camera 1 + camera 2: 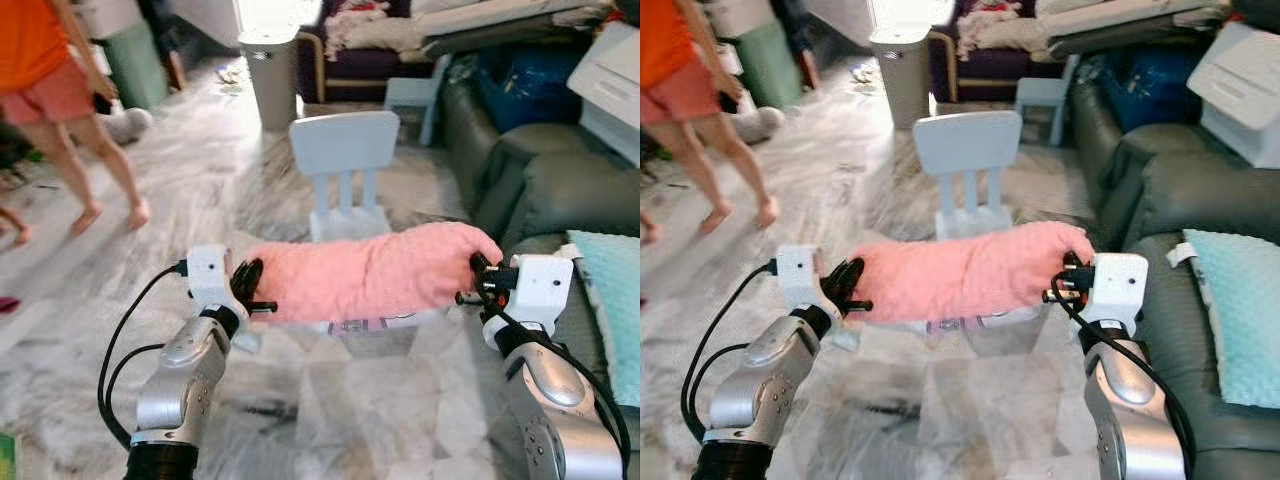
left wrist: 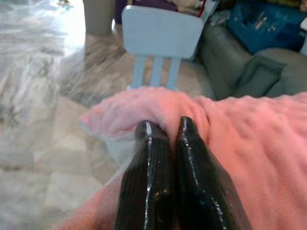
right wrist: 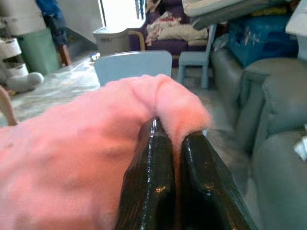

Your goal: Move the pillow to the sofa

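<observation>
Marble floor (image 1: 180,180) below, sofa (image 1: 540,190) at right: pink pillow (image 1: 370,275) hangs mid-air between left gripper (image 1: 250,290) and right gripper (image 1: 478,280), both pinched tight on its ends; soft, light, saggy, so end grips suit.

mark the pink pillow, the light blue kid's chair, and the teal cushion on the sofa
pink pillow (image 1: 370,275), left eye view, middle of its fuzzy front.
light blue chair (image 1: 344,142), left eye view, centre of backrest.
teal cushion (image 1: 1238,310), right eye view, middle of top face.

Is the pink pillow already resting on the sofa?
No, the pink pillow hangs in the air between the left gripper and right gripper, beside the grey sofa.
</observation>
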Tool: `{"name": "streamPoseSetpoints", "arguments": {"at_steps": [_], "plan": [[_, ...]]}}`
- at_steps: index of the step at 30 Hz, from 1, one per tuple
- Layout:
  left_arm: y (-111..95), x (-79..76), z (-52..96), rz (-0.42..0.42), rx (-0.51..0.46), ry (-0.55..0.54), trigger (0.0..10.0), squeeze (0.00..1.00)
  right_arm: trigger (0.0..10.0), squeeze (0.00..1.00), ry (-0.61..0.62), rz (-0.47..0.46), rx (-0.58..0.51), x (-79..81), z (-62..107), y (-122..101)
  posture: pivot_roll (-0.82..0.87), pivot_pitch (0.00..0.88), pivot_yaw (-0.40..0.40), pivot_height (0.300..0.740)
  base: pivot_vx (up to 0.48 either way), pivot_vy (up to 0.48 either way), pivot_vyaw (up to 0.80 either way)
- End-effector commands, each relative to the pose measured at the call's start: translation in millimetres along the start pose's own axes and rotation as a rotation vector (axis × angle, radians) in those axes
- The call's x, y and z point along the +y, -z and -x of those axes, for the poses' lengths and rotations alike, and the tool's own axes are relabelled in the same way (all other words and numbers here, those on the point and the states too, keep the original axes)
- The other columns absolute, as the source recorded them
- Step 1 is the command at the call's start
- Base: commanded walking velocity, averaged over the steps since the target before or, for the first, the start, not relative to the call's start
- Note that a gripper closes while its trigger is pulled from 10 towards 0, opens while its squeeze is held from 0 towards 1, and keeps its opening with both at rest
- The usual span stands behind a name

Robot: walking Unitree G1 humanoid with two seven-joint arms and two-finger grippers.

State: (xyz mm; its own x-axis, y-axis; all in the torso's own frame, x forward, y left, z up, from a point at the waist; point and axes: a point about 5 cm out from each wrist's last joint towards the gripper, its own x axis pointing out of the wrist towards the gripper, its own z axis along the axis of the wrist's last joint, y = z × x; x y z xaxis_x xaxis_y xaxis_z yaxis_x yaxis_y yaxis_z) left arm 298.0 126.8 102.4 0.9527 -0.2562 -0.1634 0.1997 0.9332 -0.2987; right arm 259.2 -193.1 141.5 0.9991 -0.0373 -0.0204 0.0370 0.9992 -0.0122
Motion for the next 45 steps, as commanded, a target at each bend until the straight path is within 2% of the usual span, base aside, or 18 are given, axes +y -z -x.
{"name": "streamPoseSetpoints", "arguments": {"at_steps": [1,13,22,45], "plan": [[-6,-1.4,-1.7,-0.021,-0.020,0.008,10.0,0.00,10.0,0.00,-0.004,-0.002,-0.031,1.3,-0.1,-7,-0.23,0.032,0.058,0.740,0.000,0.000,0.00],[-18,2.0,-7.9,-0.020,-0.068,-0.005,10.0,0.00,10.0,0.00,-0.010,0.007,-0.020,2.2,-1.5,-7,-0.24,0.028,0.054,0.740,0.000,0.000,-0.12],[-29,10.7,-13.6,-0.049,-0.104,-0.030,10.0,0.00,10.0,0.00,-0.003,0.000,-0.015,2.9,-1.9,-6,-0.24,0.028,0.059,0.740,0.000,0.000,-0.80],[-36,20.4,-19.4,-0.035,-0.112,-0.020,10.0,0.00,10.0,0.00,0.006,-0.012,-0.016,3.4,-2.8,-6,-0.24,0.028,0.070,0.740,0.000,0.000,-0.80]]}}
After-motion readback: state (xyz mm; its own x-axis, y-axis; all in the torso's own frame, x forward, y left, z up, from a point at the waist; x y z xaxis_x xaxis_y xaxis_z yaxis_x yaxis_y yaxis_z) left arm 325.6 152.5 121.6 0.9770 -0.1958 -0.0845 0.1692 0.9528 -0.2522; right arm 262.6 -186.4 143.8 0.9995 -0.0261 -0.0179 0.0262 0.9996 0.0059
